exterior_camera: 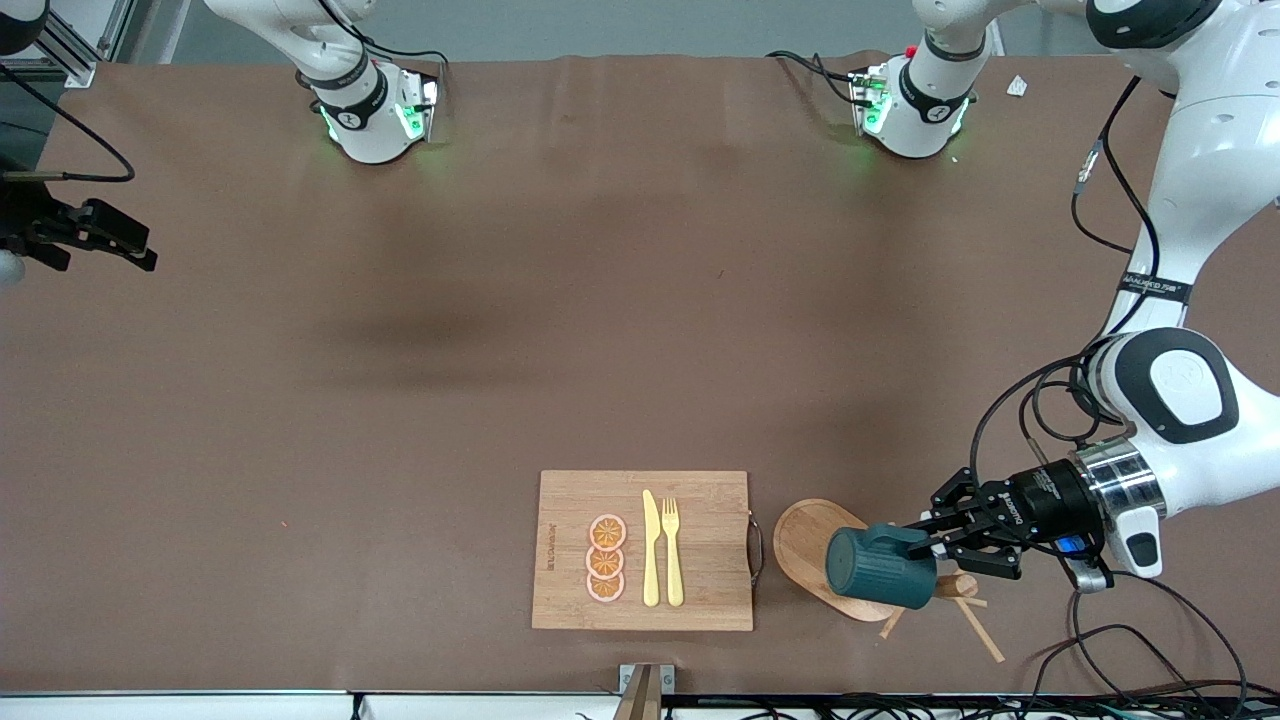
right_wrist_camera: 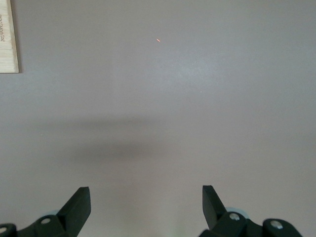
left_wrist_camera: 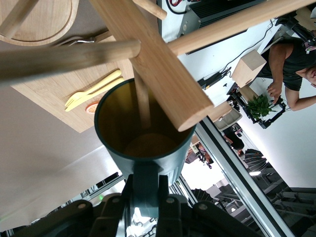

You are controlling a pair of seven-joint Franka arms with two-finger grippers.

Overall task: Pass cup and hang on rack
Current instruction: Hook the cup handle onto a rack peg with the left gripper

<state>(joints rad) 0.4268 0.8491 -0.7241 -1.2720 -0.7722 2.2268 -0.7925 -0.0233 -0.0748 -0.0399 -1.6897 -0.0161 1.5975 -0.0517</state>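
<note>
cup (exterior_camera: 880,568): you see matt ribbed teal outside
rack (left_wrist_camera: 158,64): your smooth pale wood
cutting board (exterior_camera: 700,590): grained bamboo
table (exterior_camera: 400,400): matt brown covering

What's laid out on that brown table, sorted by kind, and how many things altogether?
Cup: 1
Rack: 1
Cutting board: 1
Orange slices: 3
Knife: 1
Fork: 1
Total: 8

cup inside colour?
Yellowish-tan inside the dark teal cup, held by the left claw; best in the left wrist view.
</note>
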